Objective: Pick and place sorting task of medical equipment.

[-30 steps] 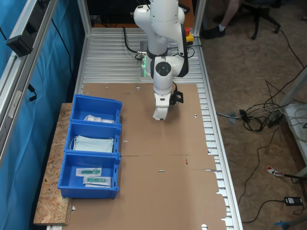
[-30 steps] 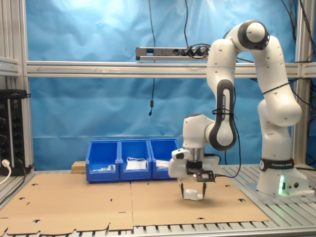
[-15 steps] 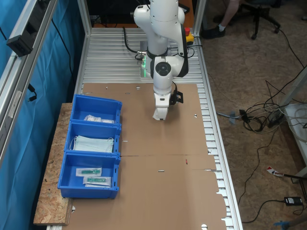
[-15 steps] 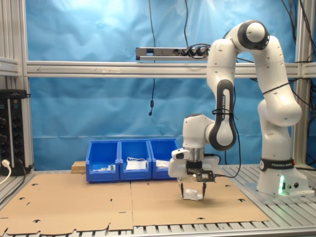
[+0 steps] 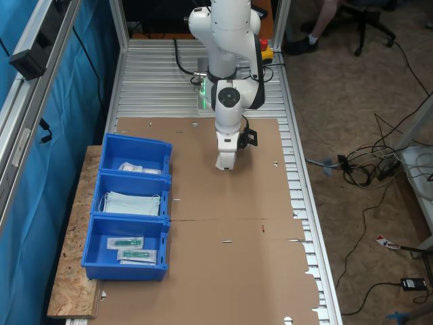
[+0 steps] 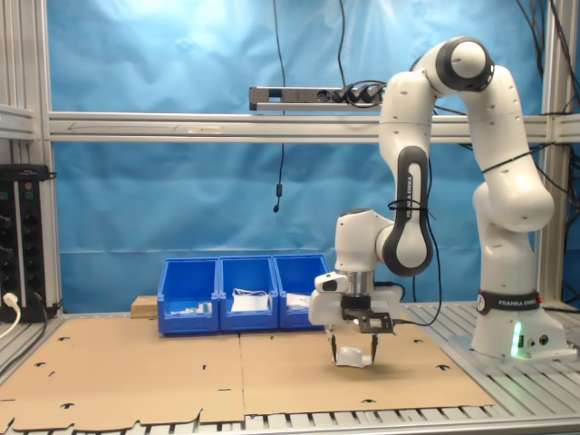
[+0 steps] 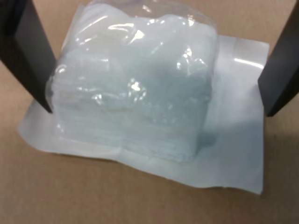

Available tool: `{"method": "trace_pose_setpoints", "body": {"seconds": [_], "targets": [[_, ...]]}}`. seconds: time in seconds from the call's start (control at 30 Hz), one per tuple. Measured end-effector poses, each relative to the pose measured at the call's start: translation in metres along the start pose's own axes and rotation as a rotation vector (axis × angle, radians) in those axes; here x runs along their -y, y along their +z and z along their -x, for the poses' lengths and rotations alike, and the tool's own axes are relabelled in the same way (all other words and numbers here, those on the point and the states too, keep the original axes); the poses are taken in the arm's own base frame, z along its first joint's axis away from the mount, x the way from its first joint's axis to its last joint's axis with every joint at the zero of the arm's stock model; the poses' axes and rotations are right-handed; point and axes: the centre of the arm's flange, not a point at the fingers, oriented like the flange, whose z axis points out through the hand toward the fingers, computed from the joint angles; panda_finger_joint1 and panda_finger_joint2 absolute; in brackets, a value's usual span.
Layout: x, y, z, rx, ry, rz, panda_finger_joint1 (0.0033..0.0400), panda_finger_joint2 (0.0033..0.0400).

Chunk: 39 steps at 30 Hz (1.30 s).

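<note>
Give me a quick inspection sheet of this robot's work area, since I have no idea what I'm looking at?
Surface: brown cardboard sheet over a ribbed metal table.
Job's things: white sealed packet lying on the cardboard under the gripper; a similar packet already lies in one bin.
Clutter: row of three blue bins; the middle one holds light-blue face masks, the end one packets with green items.
Grippers: gripper lowered over the packet, one dark finger on each side, apparently not yet closed.
Cables: loose cables on the floor beside the table.
Surroundings: blue curtain; a person's leg and an office chair on the carpet.
</note>
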Motion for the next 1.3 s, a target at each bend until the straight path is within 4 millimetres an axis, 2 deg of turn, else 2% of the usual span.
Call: {"method": "trace_pose_setpoints", "body": {"seconds": [1.27, 1.3], "targets": [[-0.0004, 0.0000, 0.0003, 0.000, 0.001, 0.000, 0.0400, 0.0400], [-0.0004, 0.0000, 0.0003, 0.000, 0.001, 0.000, 0.0355, 0.0355]]}}
